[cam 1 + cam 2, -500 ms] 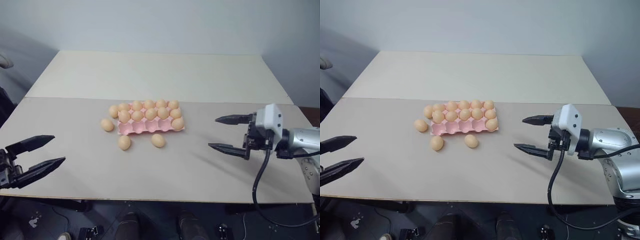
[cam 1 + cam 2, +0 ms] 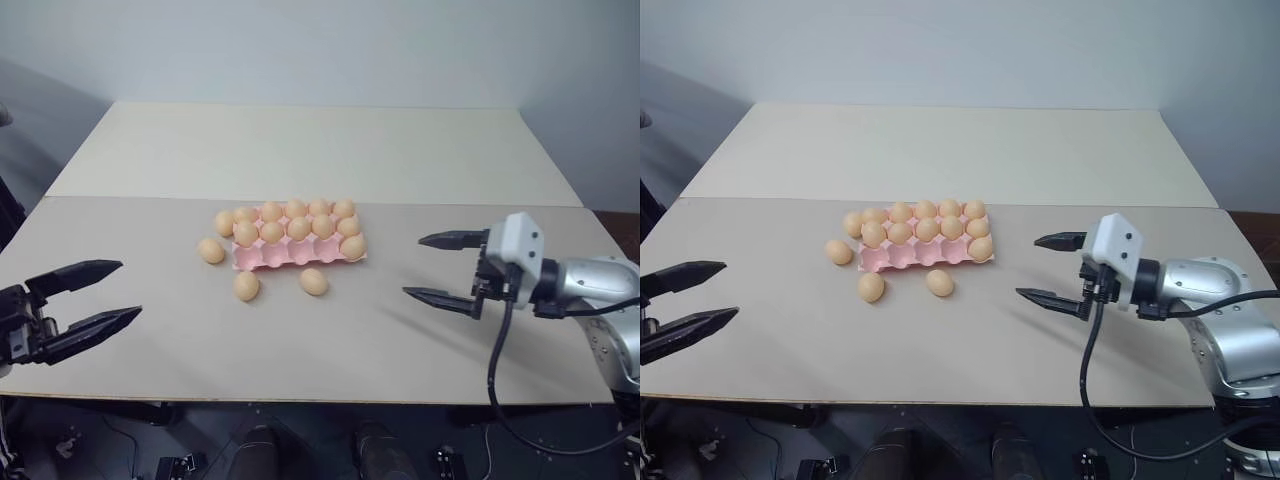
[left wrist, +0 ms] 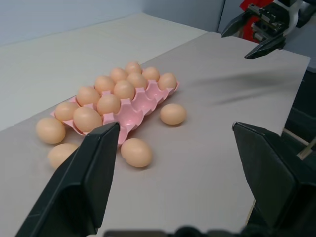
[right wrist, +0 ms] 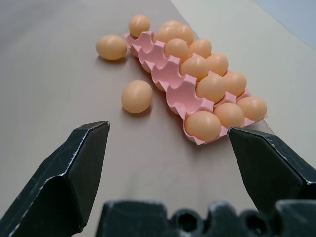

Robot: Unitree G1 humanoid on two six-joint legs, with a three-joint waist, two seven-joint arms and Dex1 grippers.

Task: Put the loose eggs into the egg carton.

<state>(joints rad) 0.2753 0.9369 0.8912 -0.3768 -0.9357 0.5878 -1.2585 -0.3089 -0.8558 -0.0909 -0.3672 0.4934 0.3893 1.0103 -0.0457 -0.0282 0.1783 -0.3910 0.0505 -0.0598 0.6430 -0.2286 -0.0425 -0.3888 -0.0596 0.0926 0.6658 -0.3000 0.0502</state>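
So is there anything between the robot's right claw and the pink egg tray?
No. In the left eye view, only bare table lies between the right gripper and the egg carton.

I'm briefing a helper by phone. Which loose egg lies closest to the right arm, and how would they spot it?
Find the pink egg carton mid-table. Two loose eggs lie on the table before its near edge, in front of the empty cups. Take the egg towards the right end effector; its twin lies further left.
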